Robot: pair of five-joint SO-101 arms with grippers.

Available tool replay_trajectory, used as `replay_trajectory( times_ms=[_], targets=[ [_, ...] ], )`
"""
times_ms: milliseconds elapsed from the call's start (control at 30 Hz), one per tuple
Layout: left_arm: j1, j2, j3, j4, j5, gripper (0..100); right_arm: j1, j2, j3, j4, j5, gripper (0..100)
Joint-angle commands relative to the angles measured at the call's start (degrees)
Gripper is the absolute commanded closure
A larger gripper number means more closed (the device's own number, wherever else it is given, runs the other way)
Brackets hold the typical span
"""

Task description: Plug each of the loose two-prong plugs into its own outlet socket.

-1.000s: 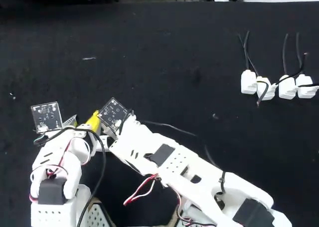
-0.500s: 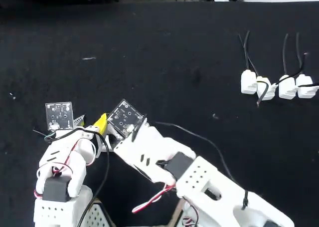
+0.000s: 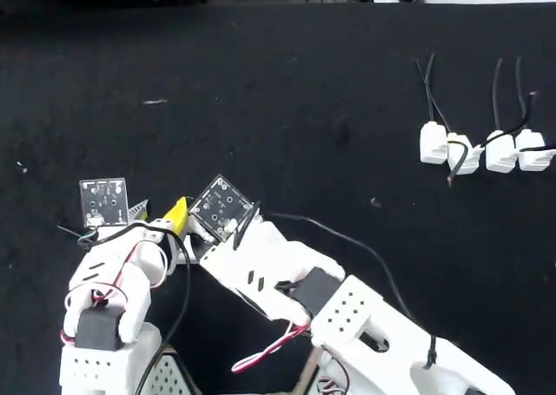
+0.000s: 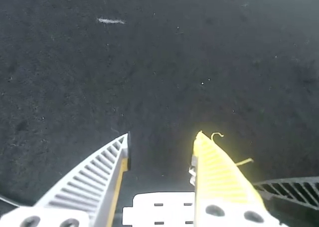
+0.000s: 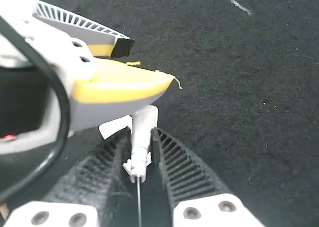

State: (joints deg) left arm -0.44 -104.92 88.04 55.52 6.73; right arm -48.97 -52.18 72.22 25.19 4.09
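Note:
My right gripper (image 5: 141, 132) is shut on a small white plug (image 5: 142, 137), and a thin wire trails back from the plug between the dark fingers. The plug's tip meets a white outlet socket (image 5: 113, 127) lying under the yellow finger (image 5: 119, 87) of my left gripper (image 5: 149, 62). The slotted socket (image 4: 158, 213) sits deep between the left gripper's (image 4: 162, 137) grey and yellow fingers, whose tips stand apart. Seen from above, both arms meet at the table's near left, with the left gripper (image 3: 158, 211) there. Several white blocks (image 3: 483, 149) with black cords lie at the far right.
A black cord (image 3: 330, 233) runs from the right arm's wrist back along the arm. The black mat (image 3: 287, 108) stretches open between the arms and the far-right blocks. A small pale scrap (image 3: 155, 102) lies on the mat beyond the left arm.
Over the last second both grippers shifted together a little right, and the right gripper rose. Almost nothing moved in the last half second.

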Motion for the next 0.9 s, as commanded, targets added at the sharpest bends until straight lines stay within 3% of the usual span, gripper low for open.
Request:
replay_trajectory(
  times_ms=[0, 767, 867],
  targets=[
    [1.01, 0.35, 0.66, -0.35, -0.70, 78, -0.88, -3.12, -0.84, -0.35, -0.62, 98.8],
    [0.66, 0.35, 2.68, -2.81, -0.79, 78, -0.88, -2.86, -1.54, -0.18, -0.62, 98.8],
    [-2.15, 0.35, 1.01, -2.73, -0.53, 78, -0.79, -2.77, -1.36, 0.09, -0.26, 98.8]
  ],
)
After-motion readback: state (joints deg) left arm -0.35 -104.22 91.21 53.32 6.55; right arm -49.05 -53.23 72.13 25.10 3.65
